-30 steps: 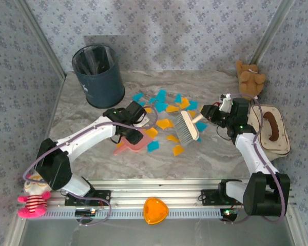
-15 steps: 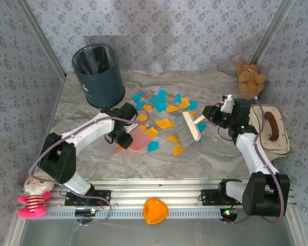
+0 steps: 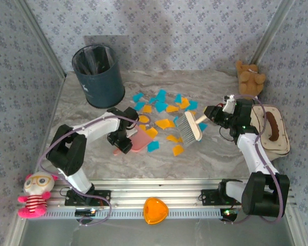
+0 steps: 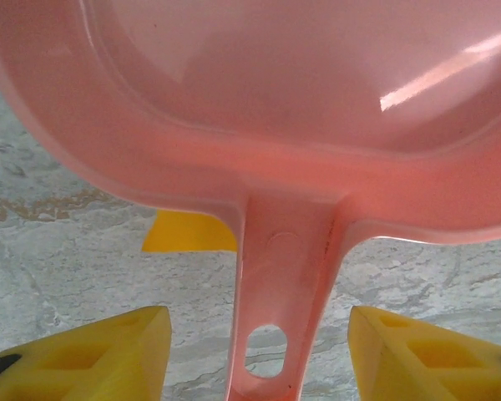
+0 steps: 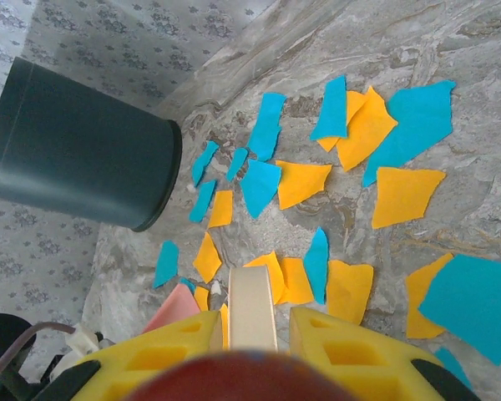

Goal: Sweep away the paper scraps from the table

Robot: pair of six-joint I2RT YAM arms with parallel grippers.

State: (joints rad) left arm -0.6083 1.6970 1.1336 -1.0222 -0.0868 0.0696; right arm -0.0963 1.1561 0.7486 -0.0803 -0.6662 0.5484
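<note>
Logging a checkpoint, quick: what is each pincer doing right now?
Left pincer: open, fingers either side of the pink dustpan handle, not touching it.
Right pincer: shut on the brush handle.

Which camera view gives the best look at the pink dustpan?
The left wrist view: the dustpan appears large and close, its handle lying between the fingers of the left pincer. In the top external view it is small and partly covered by that pincer. The right wrist view catches a small pink corner of it.
</note>
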